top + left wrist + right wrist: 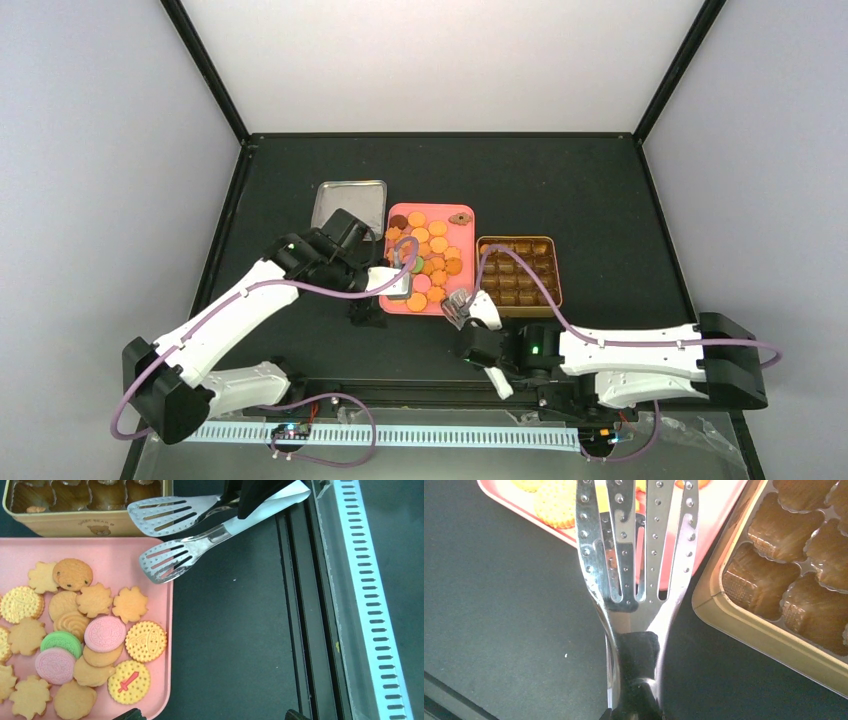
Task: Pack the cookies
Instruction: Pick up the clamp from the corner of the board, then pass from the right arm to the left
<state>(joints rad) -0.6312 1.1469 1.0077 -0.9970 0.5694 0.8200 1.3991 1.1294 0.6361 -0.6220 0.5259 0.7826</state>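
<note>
Tongs [629, 617]: slotted metal pair, blades apart, tips over the near right corner of the pink tray [150, 550], just beside the gold tin [75, 527].
Right gripper [472, 312]: pinching the tongs partway along, near the tray's near edge.
Left gripper [212, 716]: fingers spread wide with nothing between them, above the tray's near left corner.
Cookies [104, 634]: piled on the pink tray, mostly orange-yellow, a few pink, one green.
Tin: right of the tray, with rows of brown cups [759, 577].
Silver lid [349, 205]: flat on the table [230, 630], at the tray's far left.
</note>
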